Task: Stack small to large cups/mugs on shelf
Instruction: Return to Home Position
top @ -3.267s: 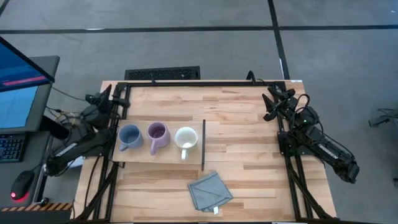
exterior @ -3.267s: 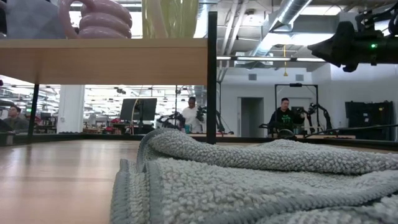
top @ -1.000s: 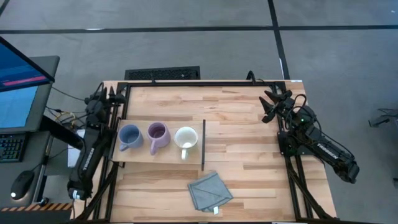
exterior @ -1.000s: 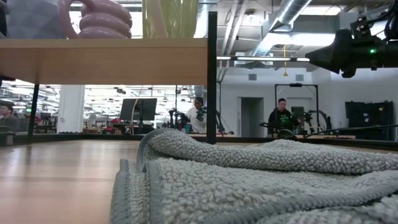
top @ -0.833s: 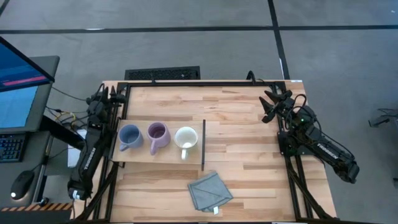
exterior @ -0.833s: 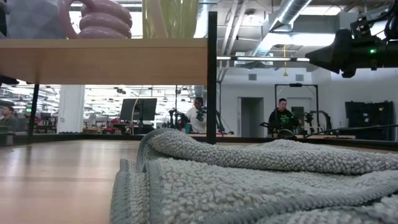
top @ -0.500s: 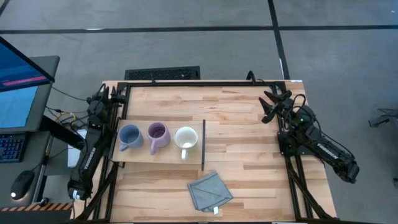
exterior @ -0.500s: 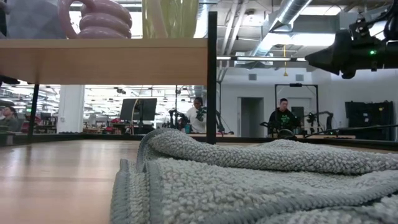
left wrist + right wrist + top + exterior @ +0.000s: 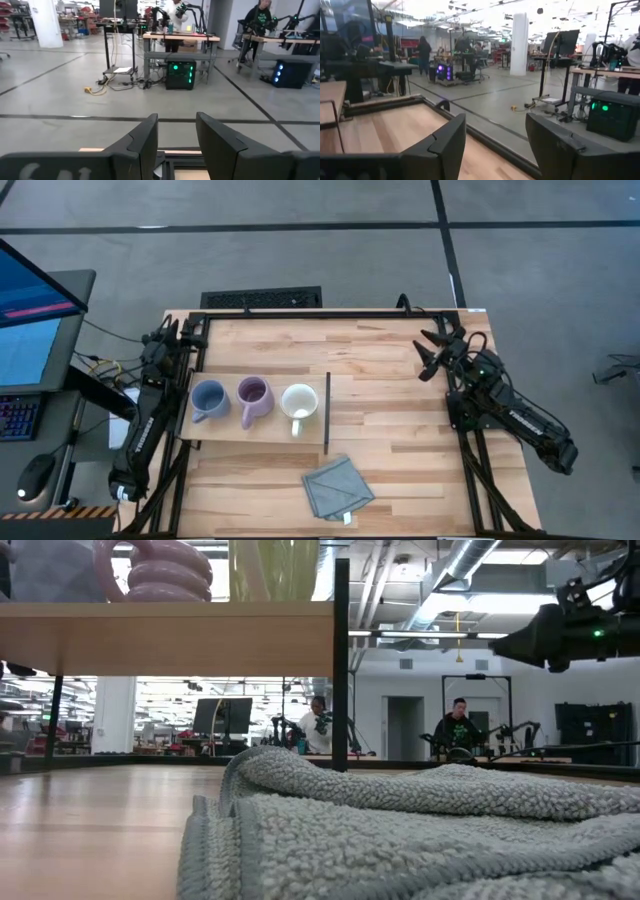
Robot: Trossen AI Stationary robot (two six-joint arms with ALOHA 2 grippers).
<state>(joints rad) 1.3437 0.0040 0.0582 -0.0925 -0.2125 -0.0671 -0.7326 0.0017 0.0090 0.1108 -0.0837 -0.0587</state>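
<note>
Three mugs stand upright in a row on the shelf (image 9: pixel 215 432), a light wood board with a dark upright panel (image 9: pixel 327 412) at its right end. From left to right they are blue-grey (image 9: pixel 207 400), purple (image 9: pixel 252 395) and white (image 9: pixel 299 401). The low view shows the board (image 9: pixel 165 638) raised off the table, with the purple mug (image 9: pixel 160 570) on top. My left gripper (image 9: pixel 165 337) is open and empty at the table's far left corner, its fingers (image 9: pixel 145 145) apart. My right gripper (image 9: pixel 429 355) is open and empty, in the air over the table's far right part; its fingers (image 9: pixel 445 145) are apart.
A grey-blue cloth (image 9: pixel 338 487) lies folded near the table's front edge, below the shelf's right end; it fills the low view's foreground (image 9: pixel 420 830). A black frame (image 9: pixel 330 314) runs along the table's far edge. People and workbenches show in the room behind.
My right gripper has dipped a little and edged toward the table's left. It stays open. The mugs, the shelf and the cloth have not moved.
</note>
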